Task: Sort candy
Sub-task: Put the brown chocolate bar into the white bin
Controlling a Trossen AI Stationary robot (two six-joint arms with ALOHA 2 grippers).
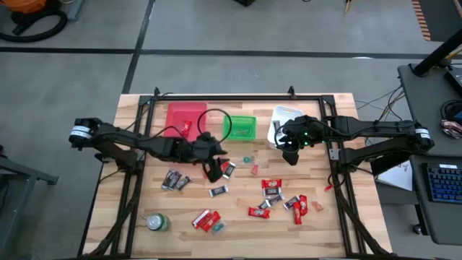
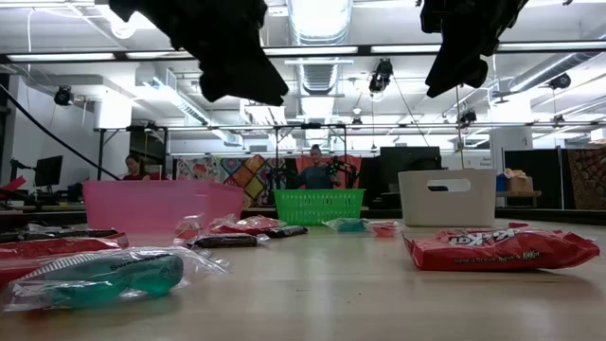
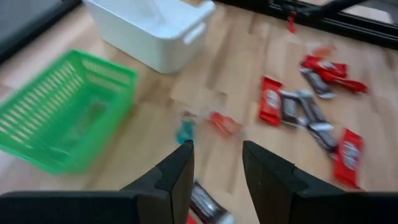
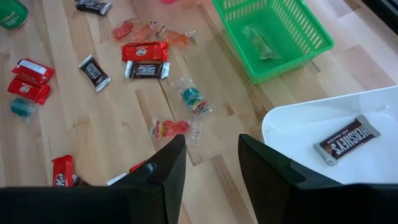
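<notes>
Small wrapped candy lies scattered over the wooden table: red pieces (image 1: pixel 274 186), dark brown-and-silver ones (image 1: pixel 175 180), a red pair (image 1: pixel 207 220), and a teal piece (image 3: pixel 185 132) beside an orange one (image 3: pixel 224 123). My left gripper (image 1: pixel 215 173) hovers open above the table's middle, with a dark candy (image 3: pixel 208 208) on the table just below its fingers (image 3: pixel 177 174). My right gripper (image 1: pixel 291 157) hangs open, near the white bin's (image 1: pixel 284 121) front edge. A dark Hershey's bar (image 4: pixel 346 140) lies in that bin, and one greenish sweet (image 4: pixel 261 40) in the green basket (image 4: pixel 280 28).
Along the far edge stand a pink basket (image 1: pixel 186 119), the green basket (image 1: pixel 242 126) and the white bin. A round green can (image 1: pixel 157 222) stands near the front left. A black frame (image 1: pixel 238 97) borders the table. People sit in the room beyond.
</notes>
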